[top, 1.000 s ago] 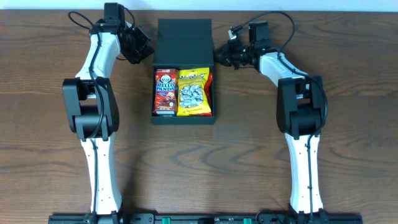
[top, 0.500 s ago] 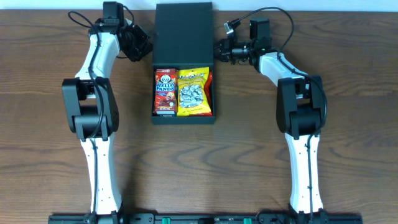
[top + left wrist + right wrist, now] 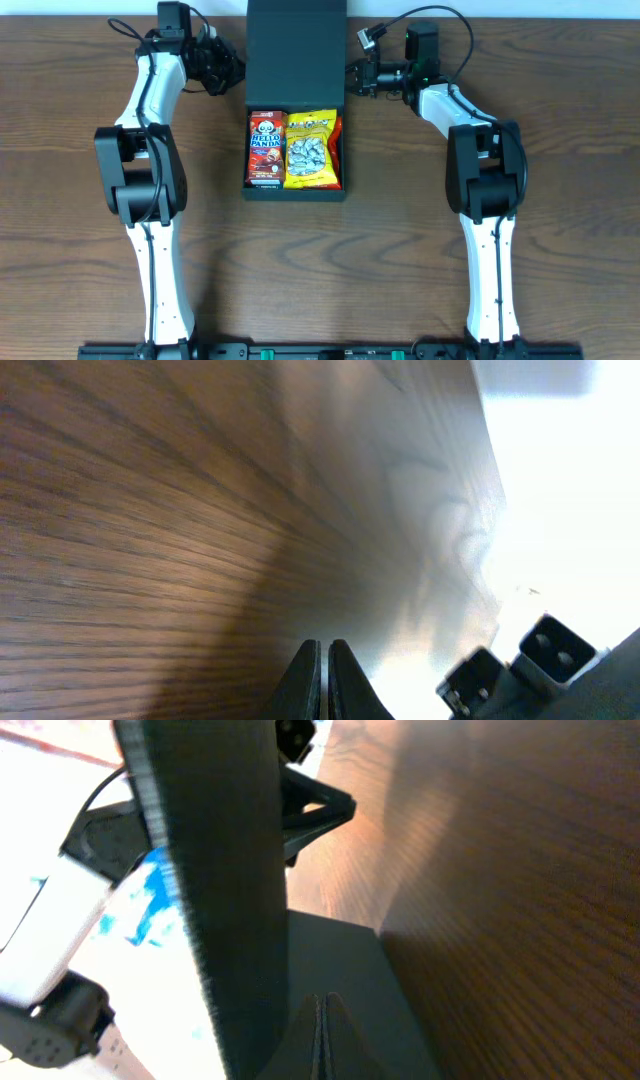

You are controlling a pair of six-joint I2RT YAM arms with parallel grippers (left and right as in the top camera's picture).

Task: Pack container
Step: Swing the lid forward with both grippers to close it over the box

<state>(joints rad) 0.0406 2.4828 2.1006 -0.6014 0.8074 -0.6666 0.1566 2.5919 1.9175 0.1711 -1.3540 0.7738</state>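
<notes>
The black container [image 3: 295, 193] lies open at the table's middle. Its hinged lid [image 3: 295, 50] stands raised at the back. Inside lie a red Hello Panda packet [image 3: 264, 148] and a yellow snack packet [image 3: 312, 150], side by side. My left gripper [image 3: 232, 72] is shut and empty, just left of the lid; its wrist view shows shut fingers [image 3: 326, 660] over bare wood. My right gripper [image 3: 352, 78] is shut at the lid's right edge. In the right wrist view its shut fingers [image 3: 320, 1020] sit against the dark lid [image 3: 215, 870], seen edge-on.
The wooden table [image 3: 560, 250] spreads around the box. Black cables [image 3: 130, 30] loop near both wrists at the back edge. Part of my right gripper shows at the left wrist view's lower right.
The lid has swung up higher and looms larger in the overhead view. Both grippers have moved toward the back of the table alongside it.
</notes>
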